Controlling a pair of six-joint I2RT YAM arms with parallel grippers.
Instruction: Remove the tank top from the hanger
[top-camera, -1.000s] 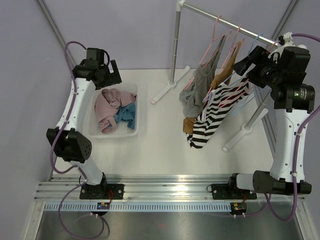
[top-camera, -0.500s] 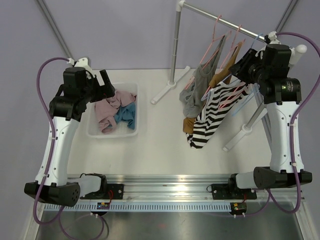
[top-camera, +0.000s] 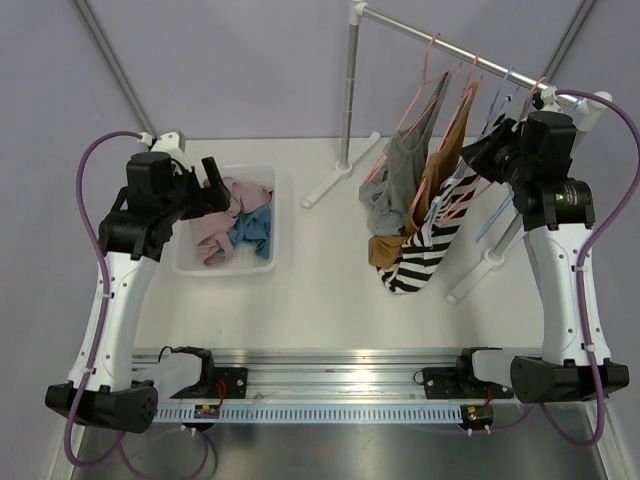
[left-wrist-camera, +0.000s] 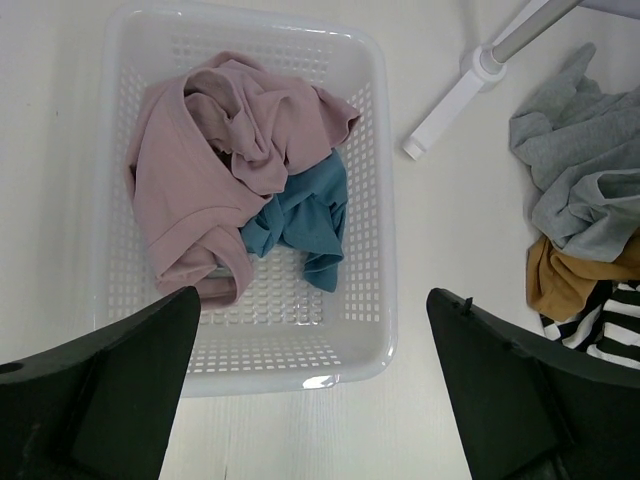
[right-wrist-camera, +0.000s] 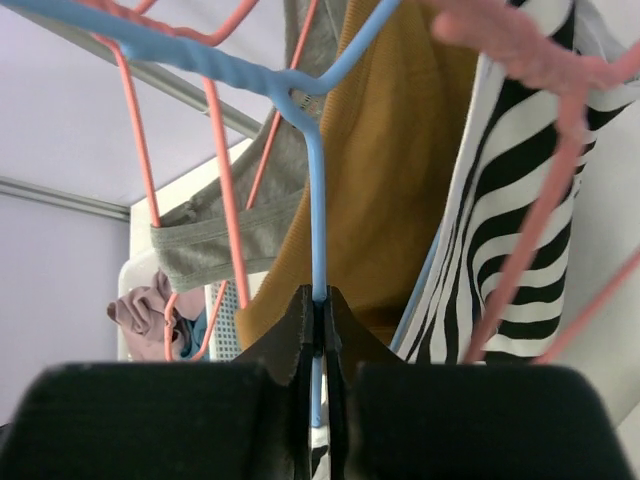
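— What sits under the left gripper (left-wrist-camera: 312, 310)?
— A white perforated basket (left-wrist-camera: 385, 200) on the white table (left-wrist-camera: 450, 230); a pink garment (left-wrist-camera: 220, 150) lies crumpled inside, a teal one (left-wrist-camera: 300, 215) touching its lower right side; the dark fingers (left-wrist-camera: 120, 390) stand wide apart at the lower corners.
— And to the right?
— The rack's white foot (left-wrist-camera: 445, 115) near the basket's far corner; grey cloth (left-wrist-camera: 580, 160) heaped above mustard cloth (left-wrist-camera: 580, 275); striped cloth (left-wrist-camera: 605, 325) at the edge.

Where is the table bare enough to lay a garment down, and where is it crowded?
Bare: the table between the white basket and the rack foot, and the strip from there to the near rail. Crowded: the right side, where the grey top, mustard top and striped top hang.
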